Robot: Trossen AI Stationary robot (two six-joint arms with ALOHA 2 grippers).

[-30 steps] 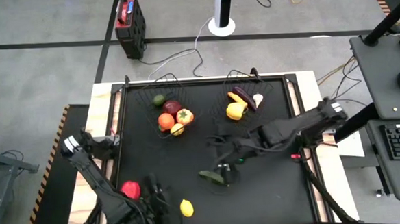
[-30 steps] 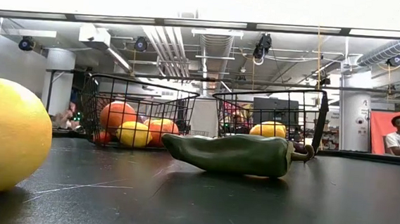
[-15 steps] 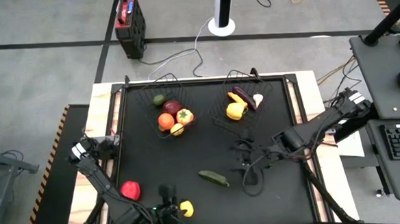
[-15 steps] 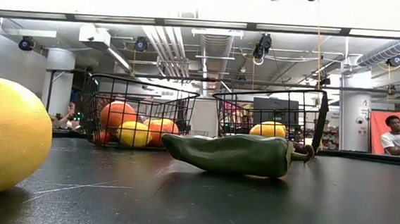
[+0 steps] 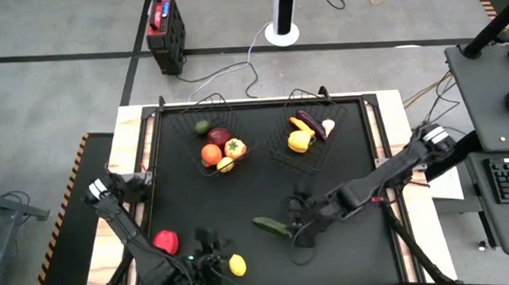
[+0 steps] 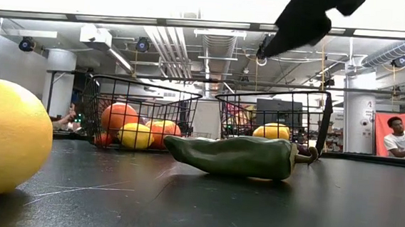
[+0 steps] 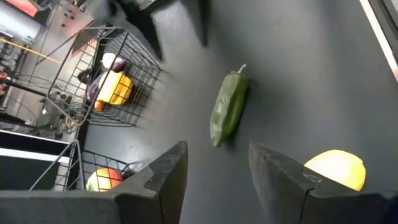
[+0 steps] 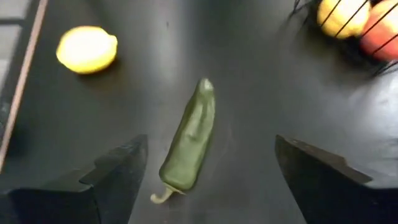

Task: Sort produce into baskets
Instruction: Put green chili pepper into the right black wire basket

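A green pepper lies on its side on the black table, also in the low view. My right gripper is open, above and just right of it. In the right wrist view the pepper shows between the wide-spread fingers. A yellow lemon lies near the front edge. My left gripper is open just left of it, and its wrist view shows the pepper and the lemon. Two black wire baskets hold produce at the back.
A red fruit lies at the front left, beside my left arm. The left basket holds orange, red, yellow and green pieces. The right one holds a yellow pepper, an eggplant and a white piece. Bare table lies between the baskets and the pepper.
My right gripper drew back from the pepper toward the table's right edge. It then came back toward the pepper and went down, so its arm now enters the low view from above. My left gripper has shifted a little right, toward the lemon. The pepper and lemon lie still.
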